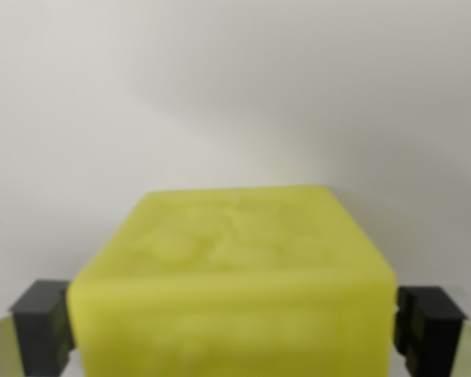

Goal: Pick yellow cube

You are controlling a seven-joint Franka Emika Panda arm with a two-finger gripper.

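One yellow cube (231, 283), at 6 o'clock in the wrist view. Two dark fingertips (43, 326), one at 8 o'clock, one at 4 o'clock. One plain white surface (235, 94) from centre to 12 o'clock.

Only non-task thing: plain pale grey-white surface (235, 94) filling upper part of wrist view, blurry, no marks or texture visible, w/ soft darker shading toward wrist view's right, brighter toward wrist view's left; can't tell what surface it is.
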